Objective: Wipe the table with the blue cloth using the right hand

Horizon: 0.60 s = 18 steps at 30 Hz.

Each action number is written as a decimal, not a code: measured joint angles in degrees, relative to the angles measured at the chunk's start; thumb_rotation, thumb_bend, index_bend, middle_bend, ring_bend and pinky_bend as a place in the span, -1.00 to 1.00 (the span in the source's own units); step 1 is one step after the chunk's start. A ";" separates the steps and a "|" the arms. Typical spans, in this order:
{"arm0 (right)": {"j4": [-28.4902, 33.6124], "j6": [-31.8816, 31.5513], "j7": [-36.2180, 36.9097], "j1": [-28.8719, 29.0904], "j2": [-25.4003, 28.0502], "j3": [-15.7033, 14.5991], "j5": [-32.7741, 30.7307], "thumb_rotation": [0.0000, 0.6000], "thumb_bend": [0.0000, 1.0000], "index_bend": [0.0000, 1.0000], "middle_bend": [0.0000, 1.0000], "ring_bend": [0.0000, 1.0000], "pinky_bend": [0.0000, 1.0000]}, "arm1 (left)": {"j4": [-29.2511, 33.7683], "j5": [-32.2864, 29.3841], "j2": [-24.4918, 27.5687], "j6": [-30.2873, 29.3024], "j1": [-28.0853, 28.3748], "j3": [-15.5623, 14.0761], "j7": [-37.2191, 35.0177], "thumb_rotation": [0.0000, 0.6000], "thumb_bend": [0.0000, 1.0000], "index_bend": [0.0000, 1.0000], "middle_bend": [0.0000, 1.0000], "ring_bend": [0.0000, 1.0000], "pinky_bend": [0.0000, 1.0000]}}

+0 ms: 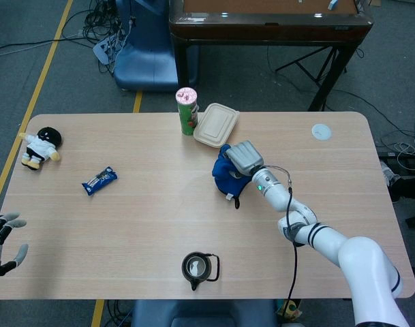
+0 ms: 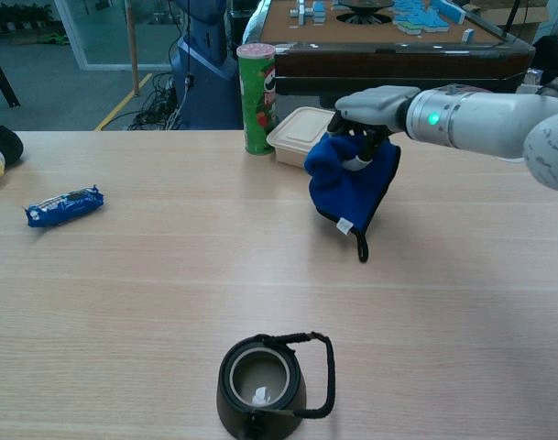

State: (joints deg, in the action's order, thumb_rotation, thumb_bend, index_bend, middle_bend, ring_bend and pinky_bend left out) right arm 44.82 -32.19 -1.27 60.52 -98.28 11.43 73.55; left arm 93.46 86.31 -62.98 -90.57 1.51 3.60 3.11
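Blue cloth (image 2: 350, 188) hangs bunched from the right hand (image 2: 375, 108), fingers curled down into its top, gripping it above the counter (image 2: 123, 302); its lower edge and loop look to touch the wood. It sits just in front of the beige lunch box (image 1: 216, 125) and near the green chip can (image 2: 257, 99). Left hand (image 1: 1, 242) hovers above the counter's near-left corner, fingers spread, holding nothing.

The right hand (image 2: 375, 108) hides the blue cloth's (image 2: 350, 183) top; the kettle (image 2: 260, 383) is edge-cropped.
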 measured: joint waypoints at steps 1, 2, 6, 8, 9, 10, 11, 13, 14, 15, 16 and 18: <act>1.17 -0.30 -0.36 -0.99 1.20 -0.30 -0.25 1.00 -0.05 0.17 0.02 -0.05 0.30 | -0.09 0.05 -0.07 0.08 0.08 0.00 -0.02 1.00 -0.41 -0.33 -0.53 -0.62 -0.67; 2.40 -0.42 -0.85 -2.09 2.50 -0.63 -0.83 1.00 -0.09 0.10 -0.05 -0.10 0.28 | -0.14 0.08 -0.12 0.19 0.15 0.00 -0.04 1.00 -0.41 -0.33 -0.53 -0.62 -0.67; 5.93 0.90 -1.05 -3.80 5.06 -1.18 -3.08 1.00 -0.55 -0.52 -0.47 -0.48 -0.08 | -0.27 0.36 -0.36 0.55 0.57 0.04 -0.11 1.00 -0.41 -0.33 -0.53 -0.62 -0.67; 7.99 1.44 -0.79 -4.59 6.50 -1.45 -3.72 1.00 -0.74 -0.79 -0.64 -0.65 -0.26 | -0.35 0.33 -0.43 0.62 0.67 0.10 -0.14 1.00 -0.41 -0.33 -0.53 -0.62 -0.67; 8.86 1.42 -0.72 -4.95 7.11 -1.58 -3.82 1.00 -0.80 -0.89 -0.70 -0.71 -0.34 | -0.36 0.31 -0.44 0.65 0.69 0.11 -0.14 1.00 -0.42 -0.33 -0.53 -0.62 -0.67; 9.73 1.22 -0.65 -5.34 7.72 -1.70 -3.84 1.00 -0.83 -0.95 -0.75 -0.76 -0.39 | -0.39 0.27 -0.46 0.72 0.73 0.11 -0.14 1.00 -0.41 -0.33 -0.53 -0.62 -0.67; 10.89 0.68 -0.56 -5.89 8.50 -1.83 -3.81 1.00 -0.85 -0.98 -0.79 -0.80 -0.44 | -0.43 0.24 -0.48 0.80 0.77 0.11 -0.15 1.00 -0.42 -0.33 -0.53 -0.62 -0.67; 12.68 -0.63 -0.45 -6.73 9.72 -1.97 -3.67 1.00 -0.85 -1.00 -0.83 -0.84 -0.48 | -0.55 0.20 -0.59 0.94 0.89 0.13 -0.20 1.00 -0.41 -0.33 -0.53 -0.62 -0.67; 13.97 -1.64 -0.42 -7.33 10.62 -2.03 -3.59 1.00 -0.85 -1.00 -0.83 -0.85 -0.49 | -0.61 0.19 -0.63 1.00 0.95 0.15 -0.24 1.00 -0.41 -0.33 -0.53 -0.62 -0.67; 14.94 -2.53 -0.44 -7.81 11.29 -2.03 -3.55 1.00 -0.85 -1.00 -0.82 -0.85 -0.49 | -0.72 0.18 -0.71 1.05 1.02 0.19 -0.30 1.00 -0.41 -0.33 -0.53 -0.62 -0.67; 15.93 -3.53 -0.50 -8.33 12.00 -2.03 -3.52 1.00 -0.85 -1.00 -0.80 -0.85 -0.48 | -0.80 0.17 -0.76 1.12 1.09 0.21 -0.33 1.00 -0.41 -0.33 -0.53 -0.62 -0.67; 18.53 -6.12 -0.92 -9.70 13.81 -1.99 -3.60 1.00 -0.85 -1.00 -0.72 -0.85 -0.48 | -0.97 0.13 -0.83 1.38 1.29 0.27 -0.40 1.00 -0.41 -0.33 -0.53 -0.62 -0.67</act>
State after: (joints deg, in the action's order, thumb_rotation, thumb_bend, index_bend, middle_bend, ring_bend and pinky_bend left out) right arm 63.36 -38.31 -2.19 50.82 -84.47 9.45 69.95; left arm 92.48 86.44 -63.81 -89.19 2.81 3.87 2.71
